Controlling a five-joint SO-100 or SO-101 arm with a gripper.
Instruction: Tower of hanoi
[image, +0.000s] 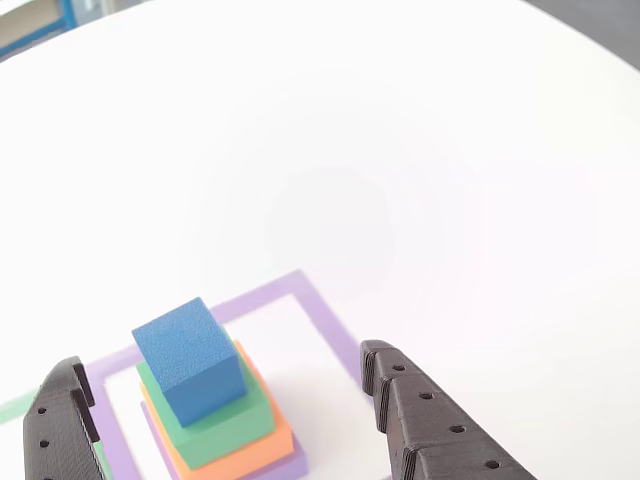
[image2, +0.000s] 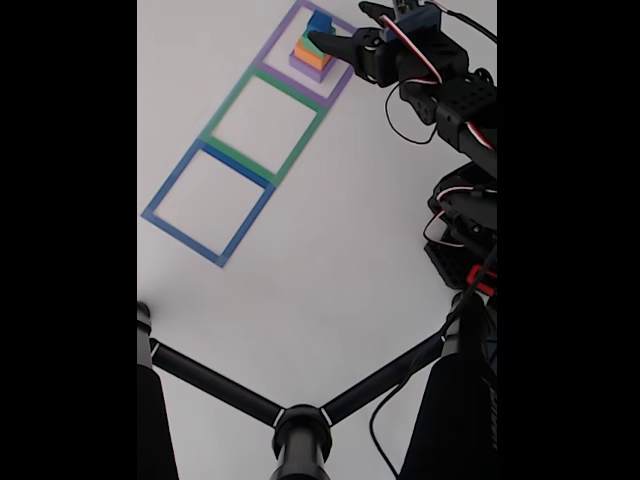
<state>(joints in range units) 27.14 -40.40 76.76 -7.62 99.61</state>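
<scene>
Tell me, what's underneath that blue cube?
The blue cube sits on a green block, then orange, then purple. Their covered middles are hidden.

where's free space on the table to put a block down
The green outline and the blue outline both enclose bare table. The table in front of them is open too. The purple outline is crowded: the block stack stands inside, with the open gripper straddling it.

Bright white table (image: 420, 150)
</scene>
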